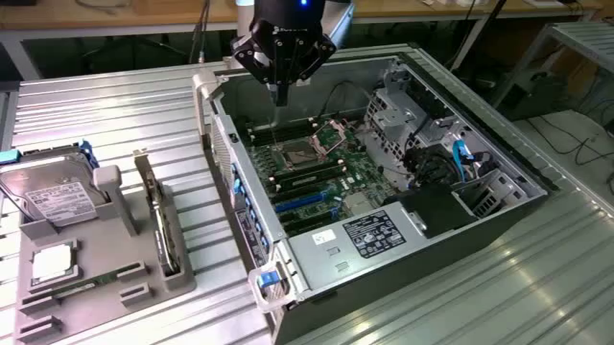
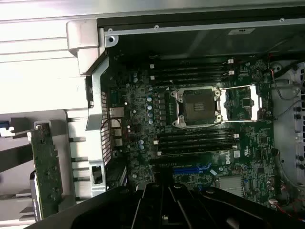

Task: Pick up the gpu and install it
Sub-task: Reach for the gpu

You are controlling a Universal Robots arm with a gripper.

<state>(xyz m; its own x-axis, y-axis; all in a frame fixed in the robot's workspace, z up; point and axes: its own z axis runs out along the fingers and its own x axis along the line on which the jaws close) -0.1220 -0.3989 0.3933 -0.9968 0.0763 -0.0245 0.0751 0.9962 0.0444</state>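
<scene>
The gpu [image 1: 157,219] stands on its long edge in a slot of the grey holder [image 1: 106,295], at the exterior view's left; in the wrist view the gpu [image 2: 45,174] shows as a narrow board beside the case wall. My gripper [image 1: 280,95] hangs over the far end of the open computer case [image 1: 436,219], fingers pointing down, shut and holding nothing. It is well apart from the gpu. Below it lies the motherboard [image 2: 138,124] with its CPU socket [image 2: 198,107] and a blue card slot [image 2: 190,169]. The gripper's dark body [image 2: 162,207] sits over the slot area.
The holder also carries a silver hard drive [image 1: 53,194], a square chip [image 1: 53,262] and a small green memory stick [image 1: 86,285]. Drive cages and cables [image 1: 441,162] crowd the case's right side. The case's metal wall [image 1: 223,154] separates the holder from the motherboard.
</scene>
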